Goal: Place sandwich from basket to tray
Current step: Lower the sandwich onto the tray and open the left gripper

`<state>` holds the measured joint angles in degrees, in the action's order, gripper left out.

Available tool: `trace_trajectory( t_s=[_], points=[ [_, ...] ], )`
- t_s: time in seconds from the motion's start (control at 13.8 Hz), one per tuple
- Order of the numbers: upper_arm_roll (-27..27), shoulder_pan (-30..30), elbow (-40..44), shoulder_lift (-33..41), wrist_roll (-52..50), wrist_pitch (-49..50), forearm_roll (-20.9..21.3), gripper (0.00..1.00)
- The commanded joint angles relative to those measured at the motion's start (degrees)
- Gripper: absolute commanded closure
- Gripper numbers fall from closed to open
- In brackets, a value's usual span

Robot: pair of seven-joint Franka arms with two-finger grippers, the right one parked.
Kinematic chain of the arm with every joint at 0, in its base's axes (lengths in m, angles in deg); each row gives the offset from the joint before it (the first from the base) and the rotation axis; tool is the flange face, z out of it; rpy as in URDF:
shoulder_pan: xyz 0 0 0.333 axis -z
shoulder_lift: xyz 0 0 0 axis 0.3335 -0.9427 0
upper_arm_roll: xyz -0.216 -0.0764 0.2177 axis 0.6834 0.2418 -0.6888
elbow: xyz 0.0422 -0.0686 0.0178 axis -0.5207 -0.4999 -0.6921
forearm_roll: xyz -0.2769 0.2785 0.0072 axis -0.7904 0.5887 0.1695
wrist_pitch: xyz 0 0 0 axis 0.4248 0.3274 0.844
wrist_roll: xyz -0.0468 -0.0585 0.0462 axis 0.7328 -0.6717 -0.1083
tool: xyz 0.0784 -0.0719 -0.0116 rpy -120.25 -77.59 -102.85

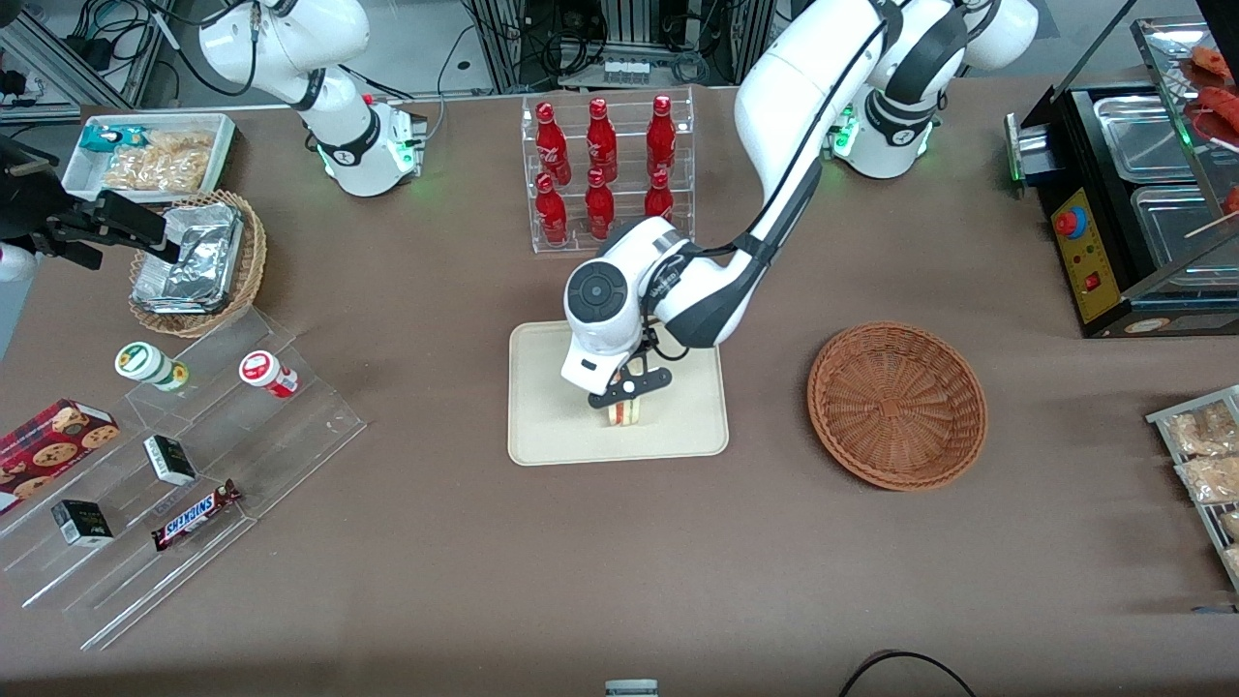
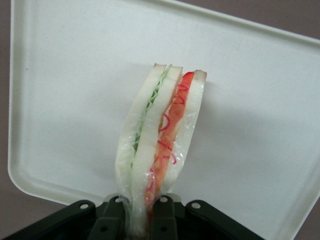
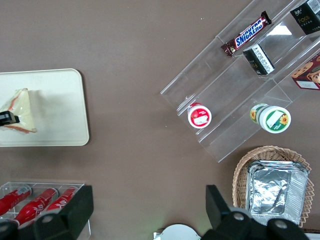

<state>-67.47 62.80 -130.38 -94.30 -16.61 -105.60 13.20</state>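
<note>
The sandwich (image 1: 625, 413) (image 2: 160, 140) (image 3: 21, 110), a plastic-wrapped wedge of pale bread with green and red layers, is held in the air over the cream tray (image 1: 552, 426) (image 2: 65, 100) (image 3: 60, 105). My left gripper (image 1: 629, 390) (image 2: 141, 217) is directly above it, over the middle of the tray, shut on the sandwich with a black finger pressed on each bread face. The reddish-brown wicker basket (image 1: 897, 404) lies empty beside the tray, toward the working arm's end of the table.
A clear rack of red bottles (image 1: 605, 169) stands farther from the camera than the tray. Acrylic steps with snacks (image 1: 174, 455) and a tan basket of foil packets (image 1: 194, 261) lie toward the parked arm's end. A black food warmer (image 1: 1133, 194) sits past the basket.
</note>
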Motion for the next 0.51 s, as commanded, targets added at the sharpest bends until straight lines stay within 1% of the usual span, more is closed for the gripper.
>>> trace_trajectory(
  t_s=[0.0, 0.14, 0.29, 0.36, 0.43],
  points=[
    [-0.73, 2.21, 1.83, -2.0, -1.61, -1.88, 1.19, 0.93],
    [-0.73, 2.21, 1.83, -2.26, -1.61, -1.98, 1.11, 0.92],
    [-0.73, 2.21, 1.74, -2.44, -1.44, -1.98, 1.28, 0.87],
    [-0.73, 2.21, 1.74, -2.61, -1.44, -1.98, 1.72, 0.82],
    [-0.73, 2.21, 1.74, -2.62, -1.44, -1.98, 2.16, 0.67]
  ],
)
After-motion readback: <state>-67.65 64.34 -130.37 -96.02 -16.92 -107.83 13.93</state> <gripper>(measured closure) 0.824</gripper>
